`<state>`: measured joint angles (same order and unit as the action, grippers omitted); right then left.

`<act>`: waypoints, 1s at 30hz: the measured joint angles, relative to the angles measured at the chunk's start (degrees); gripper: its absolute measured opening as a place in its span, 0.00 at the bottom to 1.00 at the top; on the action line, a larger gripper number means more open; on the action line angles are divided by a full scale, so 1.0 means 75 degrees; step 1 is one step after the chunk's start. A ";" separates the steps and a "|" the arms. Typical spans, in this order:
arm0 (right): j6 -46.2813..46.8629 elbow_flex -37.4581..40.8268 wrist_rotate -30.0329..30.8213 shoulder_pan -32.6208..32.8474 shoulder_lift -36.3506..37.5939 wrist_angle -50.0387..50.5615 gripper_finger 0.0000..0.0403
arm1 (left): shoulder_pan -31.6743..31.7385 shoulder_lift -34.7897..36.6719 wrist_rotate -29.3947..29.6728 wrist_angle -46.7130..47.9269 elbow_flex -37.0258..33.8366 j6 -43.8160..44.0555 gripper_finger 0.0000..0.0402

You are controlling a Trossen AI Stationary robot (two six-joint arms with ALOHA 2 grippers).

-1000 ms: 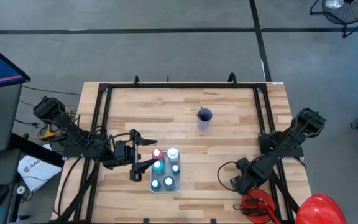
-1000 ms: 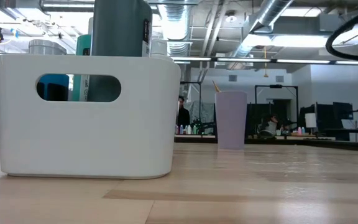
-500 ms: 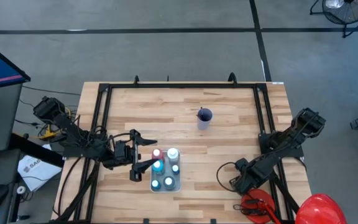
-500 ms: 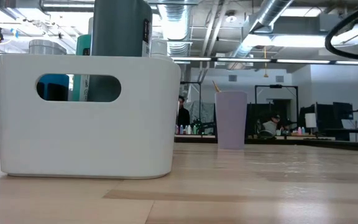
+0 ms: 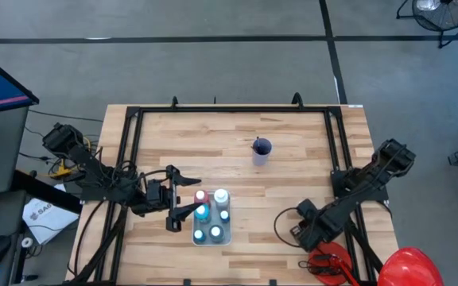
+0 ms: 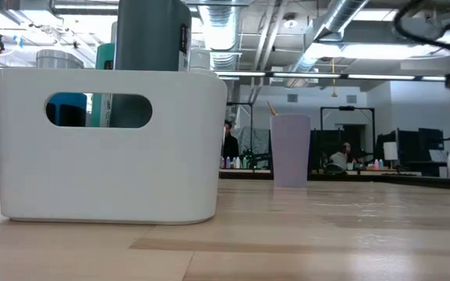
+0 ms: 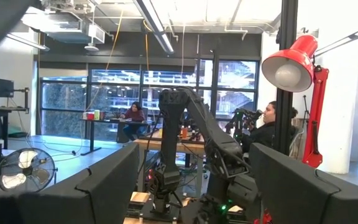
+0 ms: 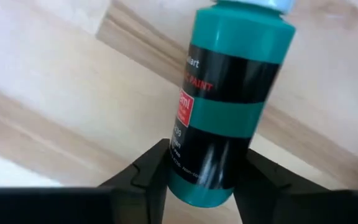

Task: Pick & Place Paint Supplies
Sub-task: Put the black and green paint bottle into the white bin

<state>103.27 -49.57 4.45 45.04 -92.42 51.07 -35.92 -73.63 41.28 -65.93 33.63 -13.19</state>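
right pincer (image 8: 197, 180) clamped on teal paint bottle (image 8: 229, 99), now lifted slightly near table's (image 5: 293, 183) front-right corner | left pincer (image 5: 183, 195) fingers apart, unmoved beside white bin (image 5: 212, 235) of bottles by front edge | purple cup (image 5: 261, 152) unchanged

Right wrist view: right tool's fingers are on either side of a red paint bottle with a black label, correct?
Not red. The right wrist view shows a teal plastic paint bottle with a black label between the right tool fingers; the rest holds.
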 joint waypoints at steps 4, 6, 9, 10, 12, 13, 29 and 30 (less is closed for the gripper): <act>-0.0396 -0.0274 0.0573 -0.0040 0.0004 0.0131 0.34 | 0.0000 0.0000 0.0000 0.0009 0.0000 0.0000 0.74; -0.0563 -0.0416 0.0908 -0.0092 0.0012 0.0161 0.31 | 0.0000 0.0000 0.0000 0.0015 0.0000 -0.0003 0.74; -0.1029 -0.0714 0.1468 -0.0124 0.0014 0.0178 0.28 | 0.0000 0.0000 0.0000 0.0023 0.0000 -0.0006 0.74; -0.1148 -0.0834 0.1655 -0.0123 0.0017 0.0154 0.28 | 0.0000 0.0000 0.0000 0.0023 0.0000 -0.0008 0.74; -0.1414 -0.1057 0.2088 -0.0145 0.0035 0.0192 0.29 | 0.0000 0.0000 0.0002 0.0023 0.0000 -0.0055 0.74; -0.1594 -0.1182 0.2324 -0.0161 0.0065 0.0187 0.30 | 0.0000 0.0000 0.0003 0.0023 0.0000 -0.0092 0.74; -0.5888 -0.3483 0.5191 -0.0363 0.0277 -0.1082 0.30 | 0.0030 0.0000 -0.0869 0.0204 0.0000 0.0198 0.74; -0.6264 -0.3579 0.5384 -0.0365 0.0278 -0.1345 0.30 | 0.0075 0.0000 -0.1138 0.0210 0.0000 0.0287 0.74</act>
<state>56.29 -76.41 44.83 42.30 -90.33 40.99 -35.36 -73.63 32.74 -64.36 33.63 -11.04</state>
